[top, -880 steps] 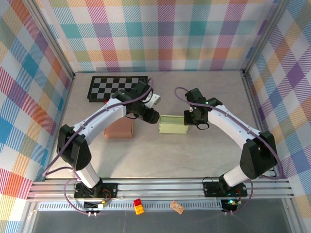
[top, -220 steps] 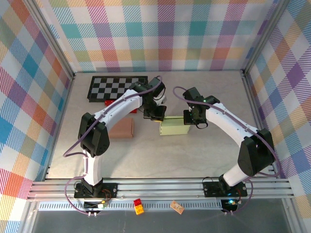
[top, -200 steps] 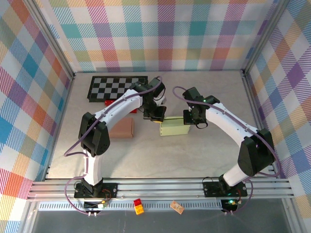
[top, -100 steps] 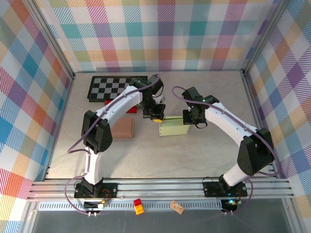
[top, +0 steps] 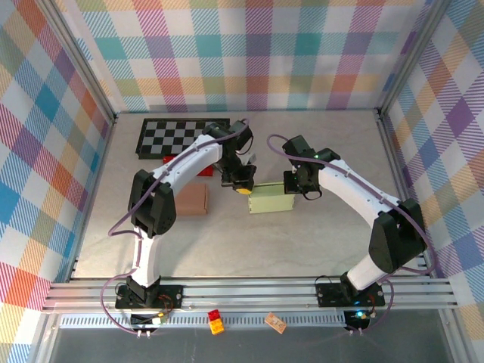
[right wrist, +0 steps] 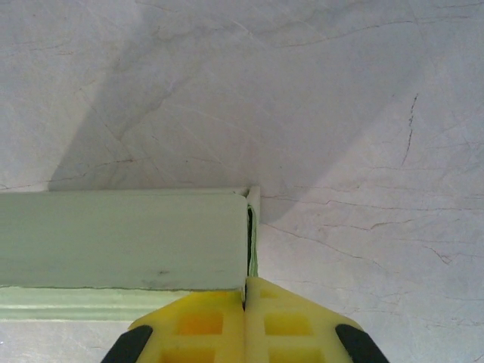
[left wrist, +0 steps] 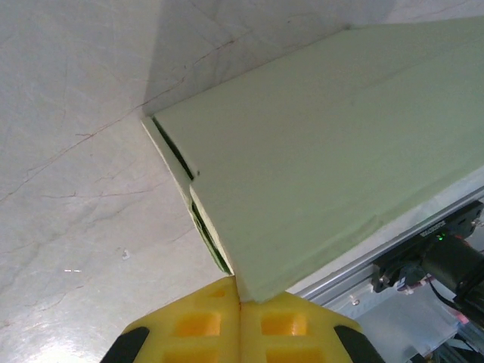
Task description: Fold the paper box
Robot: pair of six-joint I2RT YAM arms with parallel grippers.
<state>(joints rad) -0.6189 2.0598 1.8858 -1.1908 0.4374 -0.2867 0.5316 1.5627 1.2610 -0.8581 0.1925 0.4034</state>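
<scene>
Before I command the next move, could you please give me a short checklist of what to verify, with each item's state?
1. Left fingers shut: ok.
2. Right fingers shut: ok.
3. Left fingers at the box: ok, their tips meet its near corner in the left wrist view.
4. Right fingers at the box's other end: ok, their tips sit at the end flap.
5. End flaps closed flush: not ok, a dark slit shows at each end.
6. Paper pinched between either pair of fingers: cannot tell.
7. Brown block apart from the box: ok.
</scene>
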